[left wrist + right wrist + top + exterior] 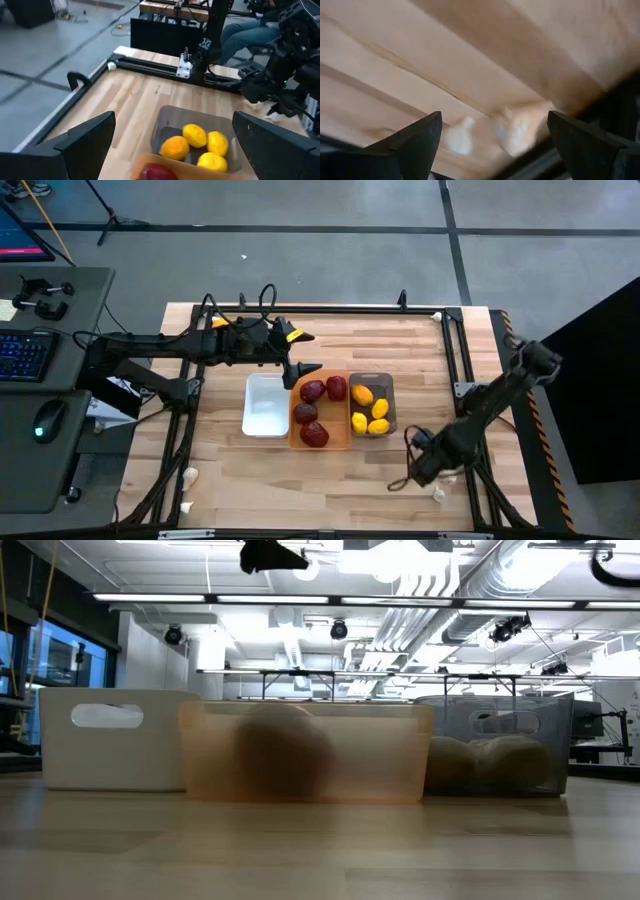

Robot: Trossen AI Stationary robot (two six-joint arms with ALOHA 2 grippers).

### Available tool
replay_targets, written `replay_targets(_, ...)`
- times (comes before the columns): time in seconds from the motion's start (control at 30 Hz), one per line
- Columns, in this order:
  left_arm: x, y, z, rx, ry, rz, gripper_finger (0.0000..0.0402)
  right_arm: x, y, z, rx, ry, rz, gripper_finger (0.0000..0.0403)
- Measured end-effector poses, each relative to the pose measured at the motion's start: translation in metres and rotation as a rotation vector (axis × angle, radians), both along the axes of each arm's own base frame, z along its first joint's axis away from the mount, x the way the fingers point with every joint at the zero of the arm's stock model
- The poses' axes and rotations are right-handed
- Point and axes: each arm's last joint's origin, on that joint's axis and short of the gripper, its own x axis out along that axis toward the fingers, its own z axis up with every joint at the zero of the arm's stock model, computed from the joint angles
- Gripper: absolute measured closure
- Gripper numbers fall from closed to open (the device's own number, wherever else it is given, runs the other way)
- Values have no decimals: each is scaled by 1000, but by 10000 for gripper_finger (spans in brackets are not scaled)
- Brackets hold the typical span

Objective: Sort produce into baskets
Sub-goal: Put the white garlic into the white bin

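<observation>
Three bins sit in a row mid-counter while the right tool [428, 470] hangs low over garlic bulbs at the counter's near right corner.

The counter [400, 340] is pale wood planking inside a black frame; around it lies grey floor, with a desk carrying a keyboard [22, 355] and mouse [47, 420] off to the left, and the low view shows a bright ceiling of strip lights and ducts. The white bin [265, 405], orange bin [342, 442] with four dark red fruits [313, 391] and grey bin [384, 380] with yellow lemons [361, 394] touch side by side. The left tool [303, 368], fingers spread wide, hovers at the orange bin's far edge. The right tool, also spread, frames two blurred garlic bulbs [517, 131] on the wood just beyond its tips, beside the frame rail. Two more bulbs [190, 475] lie at the near left corner.
</observation>
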Motion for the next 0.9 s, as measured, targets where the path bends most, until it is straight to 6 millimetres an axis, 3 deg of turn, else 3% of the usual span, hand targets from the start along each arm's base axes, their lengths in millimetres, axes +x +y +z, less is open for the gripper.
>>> replay_targets(0.47, 0, 2, 0, 34, 7, 27, 12, 2, 13, -40, -2, 252, 44, 55)
replay_targets(0.9, 0, 3, 0, 39, 8, 45, 12, 4, 16, -55, 0, 315, 52, 120)
